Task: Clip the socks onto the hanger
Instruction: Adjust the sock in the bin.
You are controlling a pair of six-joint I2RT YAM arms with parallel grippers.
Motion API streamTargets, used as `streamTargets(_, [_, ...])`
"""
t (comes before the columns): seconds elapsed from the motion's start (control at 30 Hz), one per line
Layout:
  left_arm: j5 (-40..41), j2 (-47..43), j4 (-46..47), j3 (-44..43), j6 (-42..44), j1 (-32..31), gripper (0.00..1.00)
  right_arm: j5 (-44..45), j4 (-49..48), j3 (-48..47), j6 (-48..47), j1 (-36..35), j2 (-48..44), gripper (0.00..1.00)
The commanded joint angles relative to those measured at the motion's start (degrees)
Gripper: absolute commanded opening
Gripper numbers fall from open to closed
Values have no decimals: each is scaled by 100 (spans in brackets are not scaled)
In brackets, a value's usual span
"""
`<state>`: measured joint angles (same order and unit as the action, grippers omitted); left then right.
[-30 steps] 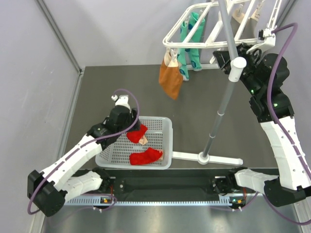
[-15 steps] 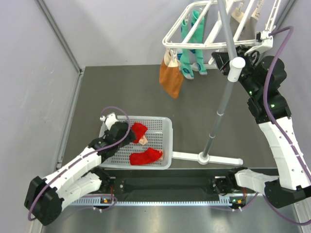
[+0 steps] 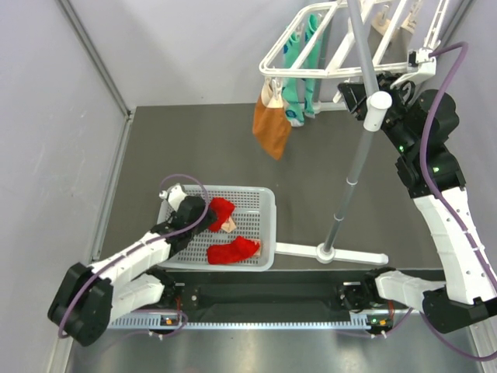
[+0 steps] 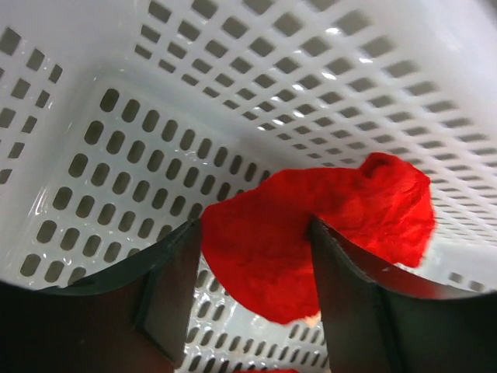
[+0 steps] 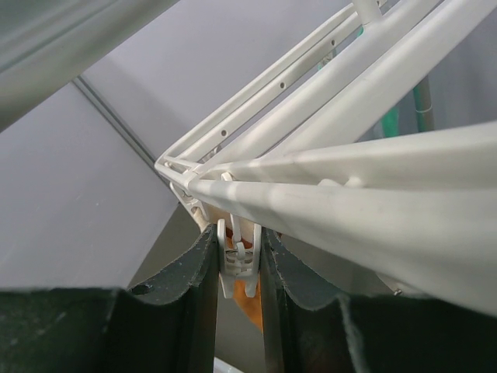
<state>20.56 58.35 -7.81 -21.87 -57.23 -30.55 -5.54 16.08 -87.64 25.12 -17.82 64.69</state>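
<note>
Two red socks lie in the white perforated basket (image 3: 265, 196): one with a tan toe (image 3: 220, 210) at the back, one (image 3: 233, 250) at the front. My left gripper (image 3: 203, 215) is open inside the basket. In the left wrist view its fingers (image 4: 177, 268) straddle the back red sock (image 4: 311, 233). The mint-green socks (image 3: 299, 85) hang from the white hanger frame (image 3: 311, 71). My right gripper (image 5: 238, 233) is shut on a white clip (image 5: 239, 260) under the frame's bar, and it also shows in the top view (image 3: 353, 93).
An orange-brown sock (image 3: 272, 128) hangs at the frame's near left corner. Beige socks (image 3: 380, 19) hang at the back right. The grey pole (image 3: 353, 167) rises from its white foot (image 3: 334, 252) right of the basket. Grey walls close in on the left and behind.
My left gripper has drawn back toward the basket's left side and lowered beside the back red sock. The hanging socks have swung a little. The right gripper has barely moved.
</note>
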Motion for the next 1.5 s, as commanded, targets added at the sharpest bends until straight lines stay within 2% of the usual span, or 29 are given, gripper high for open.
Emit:
streamTargets(0.0, [-376, 352, 631, -186, 63, 198, 61, -333, 238, 106, -69, -11, -44, 0])
streamTargets(0.03, [-447, 388, 693, -195, 115, 233, 58, -342, 247, 115, -78, -11, -44, 0])
streamTargets(0.07, [-526, 397, 711, -221, 238, 268, 41, -334, 238, 115, -78, -19, -44, 0])
streamTargets(0.13, [-772, 344, 729, -343, 605, 330, 20, -334, 238, 115, -60, -11, -26, 0])
streamTargets(0.17, [-807, 248, 607, -431, 747, 330, 2, -351, 238, 80, -69, -11, -17, 0])
streamTargets(0.2, [-851, 195, 266, -554, 870, 339, 0, -369, 264, 54, -69, -11, 17, 0])
streamTargets(0.3, [-992, -111, -403, -1195, 1284, 330, 0, -404, 308, -34, -60, -2, 79, 0])
streamTargets(0.43, [-1712, -385, -852, -1846, 1890, 304, 0, -360, 282, 1, 1, -2, 71, 0])
streamTargets(0.6, [-1362, -26, -2012, -2962, 2436, -47, 0, -263, 238, 89, 45, -2, 106, 0])
streamTargets(0.97, [-2258, 281, -1794, -2463, 2278, -171, 1, -246, 273, 89, 1, -2, 167, 0])
streamTargets(1.07, [-2004, 598, -2004, -2506, 2243, -162, 26, -254, 247, 124, -7, -2, 176, 0])
streamTargets(1.1, [-1733, 660, -2074, -2524, 2199, -162, 39, -263, 230, 141, 19, -2, 167, 0])
streamTargets(1.2, [-1599, 757, -2163, -2568, 2059, -154, 52, -272, 247, 141, 1, -2, 167, 0])
streamTargets(1.33, [-863, 459, -2268, -2411, 1533, -154, 60, -246, 291, 115, -43, -2, 158, 0])
streamTargets(1.47, [-789, -181, -1945, -1989, 908, -145, 60, -246, 291, 115, -52, 7, 150, 0])
